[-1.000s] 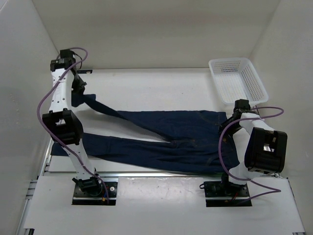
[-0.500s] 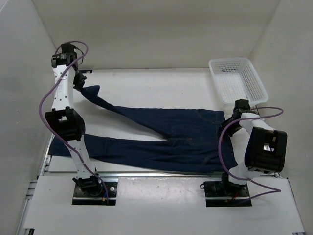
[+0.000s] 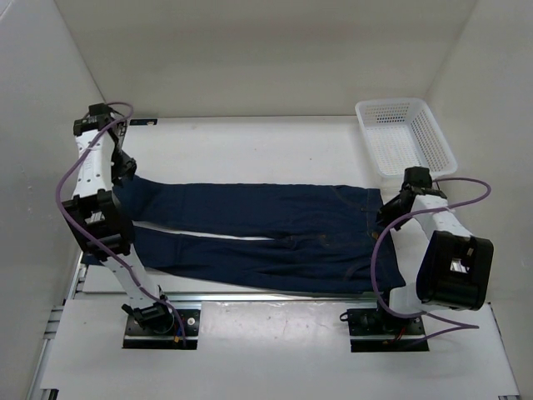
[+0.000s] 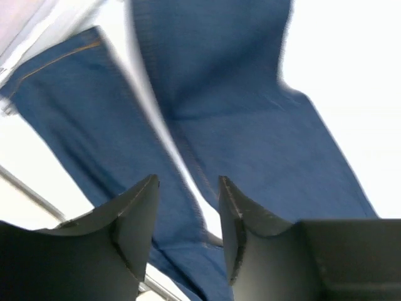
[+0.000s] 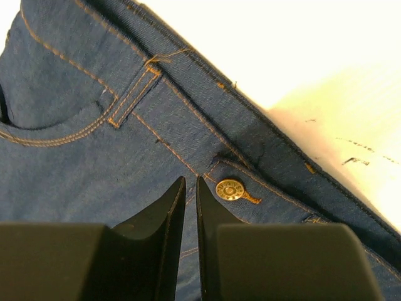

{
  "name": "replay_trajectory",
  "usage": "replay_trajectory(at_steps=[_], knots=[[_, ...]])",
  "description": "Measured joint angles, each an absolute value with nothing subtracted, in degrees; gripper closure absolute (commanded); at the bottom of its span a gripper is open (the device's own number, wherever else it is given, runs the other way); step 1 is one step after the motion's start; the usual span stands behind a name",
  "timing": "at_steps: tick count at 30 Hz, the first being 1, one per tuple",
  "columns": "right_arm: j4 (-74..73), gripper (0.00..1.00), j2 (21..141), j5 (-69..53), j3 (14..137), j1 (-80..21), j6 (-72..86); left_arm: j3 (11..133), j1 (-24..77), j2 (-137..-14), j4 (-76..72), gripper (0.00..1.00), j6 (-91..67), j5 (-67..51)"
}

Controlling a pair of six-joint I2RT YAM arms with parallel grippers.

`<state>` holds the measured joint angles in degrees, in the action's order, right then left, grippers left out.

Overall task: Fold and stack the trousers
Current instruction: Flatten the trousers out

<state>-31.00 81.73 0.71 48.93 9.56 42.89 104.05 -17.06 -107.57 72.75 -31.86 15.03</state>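
The dark navy trousers (image 3: 266, 225) lie flat across the table, waistband to the right and both legs stretched left, side by side. My left gripper (image 3: 125, 171) hangs over the cuff end of the far leg. In the left wrist view it (image 4: 188, 207) is open, with blue denim (image 4: 250, 94) below and nothing between the fingers. My right gripper (image 3: 390, 206) is at the waistband. In the right wrist view it (image 5: 191, 188) is shut, its tips just left of the brass button (image 5: 229, 189), a little above the denim (image 5: 75, 157).
A white mesh basket (image 3: 405, 137) stands at the back right corner. White walls close in the table on the left, back and right. A metal rail (image 3: 250, 296) runs along the near edge by the arm bases.
My left gripper has swung left and down, drawing the far leg from a slant to lie straight beside the near leg; its jaws now stand open. The right arm has barely moved.
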Motion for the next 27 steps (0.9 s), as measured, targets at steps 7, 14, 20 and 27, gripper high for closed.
replay_trajectory(at_steps=[7,14,20,27], knots=[[-32.7,0.79,85.8,0.2,56.6,0.1,41.7,106.1,-13.3,-109.6,70.5,0.60,-31.4,11.4],[-30.5,0.55,98.6,-0.5,65.0,-7.4,40.9,100.1,-13.5,-114.9,68.1,0.60,-31.3,9.7],[-29.6,0.38,101.6,2.1,65.8,-7.4,41.6,99.5,-8.3,-116.5,67.4,0.60,-30.7,10.1],[-29.6,0.39,98.2,5.0,60.2,-4.1,45.9,99.6,-1.4,-118.0,67.6,0.60,-28.8,10.0]])
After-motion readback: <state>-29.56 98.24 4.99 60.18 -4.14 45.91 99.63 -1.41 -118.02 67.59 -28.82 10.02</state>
